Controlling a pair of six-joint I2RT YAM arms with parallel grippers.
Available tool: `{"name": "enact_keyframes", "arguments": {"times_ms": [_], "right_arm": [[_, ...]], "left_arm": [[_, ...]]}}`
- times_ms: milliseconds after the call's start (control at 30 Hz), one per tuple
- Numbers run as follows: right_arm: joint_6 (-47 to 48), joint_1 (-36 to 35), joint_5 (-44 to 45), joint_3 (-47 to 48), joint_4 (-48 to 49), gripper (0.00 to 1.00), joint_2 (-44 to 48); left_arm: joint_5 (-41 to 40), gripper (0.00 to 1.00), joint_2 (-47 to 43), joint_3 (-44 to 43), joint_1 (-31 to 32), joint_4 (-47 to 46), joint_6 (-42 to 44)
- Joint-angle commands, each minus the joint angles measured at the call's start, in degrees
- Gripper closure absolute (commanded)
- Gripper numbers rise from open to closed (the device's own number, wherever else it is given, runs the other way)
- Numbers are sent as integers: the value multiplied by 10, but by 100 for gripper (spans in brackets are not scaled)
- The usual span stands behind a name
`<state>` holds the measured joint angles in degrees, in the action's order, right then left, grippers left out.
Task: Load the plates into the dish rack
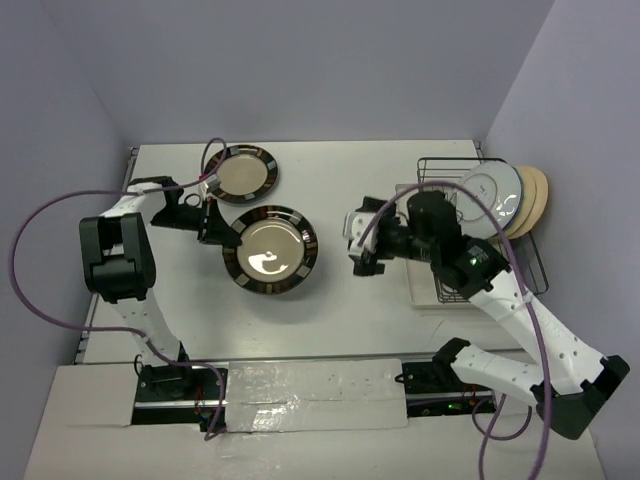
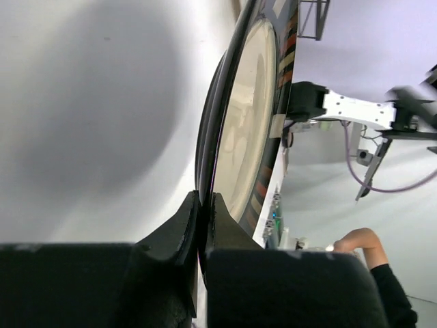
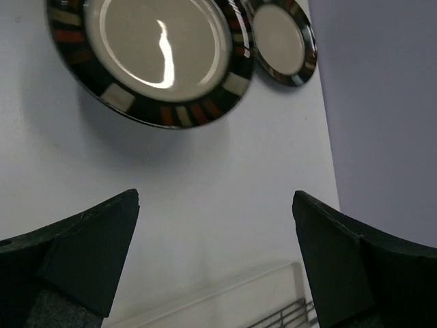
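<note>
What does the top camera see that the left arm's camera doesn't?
Only the top view shows the other striped plate lying flat and the plates standing in the dish rack. Only the left wrist view shows, up close, the left gripper pinching a rim, plus a person's hand. Both show the gripped striped plate.

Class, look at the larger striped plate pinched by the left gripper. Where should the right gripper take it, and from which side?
Pinch the larger striped plate by its rim, on the edge opposite the left gripper, approaching from the dish rack side. The plate is thin and wide, so only its rim fits; the open right gripper faces that free edge.
</note>
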<state>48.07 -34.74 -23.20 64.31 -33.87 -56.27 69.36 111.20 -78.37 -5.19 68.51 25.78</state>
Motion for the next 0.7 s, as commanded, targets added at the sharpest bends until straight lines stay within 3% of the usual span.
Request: {"name": "enact_keyframes", "arguments": {"times_ms": [0, 100, 267, 433, 500, 600, 667], "right_arm": [[113, -91, 72, -60, 93, 0, 39], [174, -173, 109, -128, 152, 0, 70], [257, -242, 124, -201, 198, 0, 91], [287, -293, 210, -224, 287, 1, 45], [296, -304, 224, -224, 315, 2, 27], [311, -314, 263, -220, 335, 9, 0], [316, -319, 279, -214, 351, 21, -14]], "left_arm": [[106, 100, -76, 3, 19, -26, -137], [99, 100, -98, -8, 37, -36, -188], [100, 100, -135, -15, 48, -41, -252], [55, 100, -185, 10, 85, -118, -407], [53, 100, -195, 15, 89, -128, -429], [65, 100, -208, 26, 96, -145, -461], [67, 100, -216, 37, 96, -159, -489]]}}
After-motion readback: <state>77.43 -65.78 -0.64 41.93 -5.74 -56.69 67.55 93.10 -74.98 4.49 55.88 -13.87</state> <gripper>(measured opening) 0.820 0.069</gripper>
